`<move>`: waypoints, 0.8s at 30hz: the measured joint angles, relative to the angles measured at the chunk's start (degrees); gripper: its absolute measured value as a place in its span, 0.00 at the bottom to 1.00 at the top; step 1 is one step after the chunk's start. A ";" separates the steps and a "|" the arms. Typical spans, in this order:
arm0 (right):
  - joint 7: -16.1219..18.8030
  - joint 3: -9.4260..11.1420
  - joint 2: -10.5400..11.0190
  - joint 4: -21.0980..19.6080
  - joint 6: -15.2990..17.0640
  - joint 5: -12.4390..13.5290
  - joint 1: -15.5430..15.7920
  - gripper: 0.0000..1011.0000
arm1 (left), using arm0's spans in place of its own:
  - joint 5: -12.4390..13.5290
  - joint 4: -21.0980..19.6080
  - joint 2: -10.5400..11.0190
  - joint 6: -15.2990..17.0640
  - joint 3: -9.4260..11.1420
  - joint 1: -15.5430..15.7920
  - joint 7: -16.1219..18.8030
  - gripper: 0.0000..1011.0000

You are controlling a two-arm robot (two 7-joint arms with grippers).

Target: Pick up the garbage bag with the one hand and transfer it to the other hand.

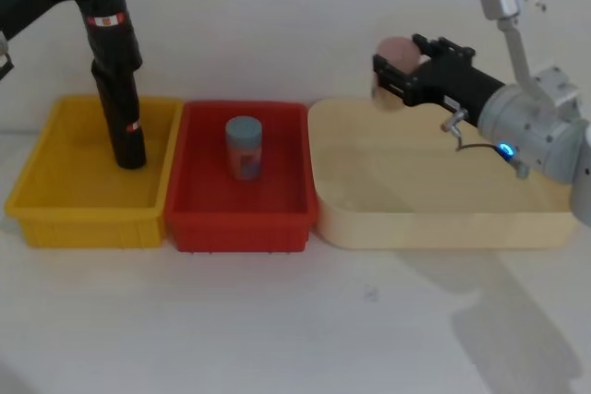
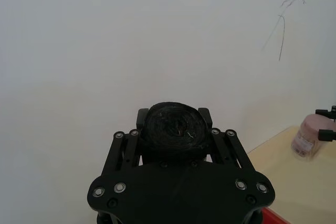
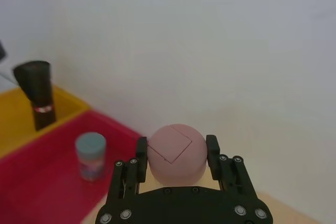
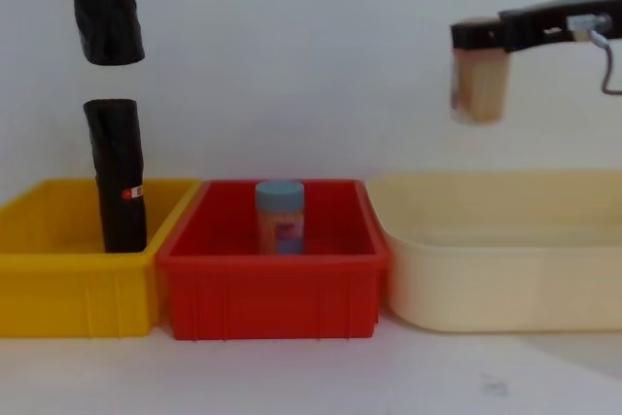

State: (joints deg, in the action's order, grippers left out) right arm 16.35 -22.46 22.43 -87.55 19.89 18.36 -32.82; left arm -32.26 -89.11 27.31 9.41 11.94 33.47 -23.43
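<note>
Left gripper: fingers clamped on both sides of the garbage bag, high over the yellow bin.
Garbage bag: hangs upright in the air (red-and-white band near its top), above the second roll and apart from it.
Second roll: stands in the yellow bin.
Right gripper: closed around the pink-lidded jar, above the cream tray.
Blue-lidded jar: upright in the red bin.
</note>
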 joint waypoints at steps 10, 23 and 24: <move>-0.64 2.62 1.24 2.34 0.54 0.31 1.19 0.64 | 1.23 1.05 -1.33 -1.58 2.98 1.10 -0.57 0.53; -0.35 4.95 2.12 4.47 0.62 0.71 1.27 0.64 | 2.92 5.66 -5.97 -2.30 9.68 5.10 -2.42 0.53; -0.29 5.06 2.15 4.57 0.64 0.72 1.26 0.64 | 2.99 5.92 -6.23 -2.30 9.97 5.31 -2.46 0.53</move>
State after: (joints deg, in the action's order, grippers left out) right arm 16.07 -17.41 24.59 -82.98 20.53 19.08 -31.56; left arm -29.27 -83.19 21.08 7.11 21.91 38.77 -25.90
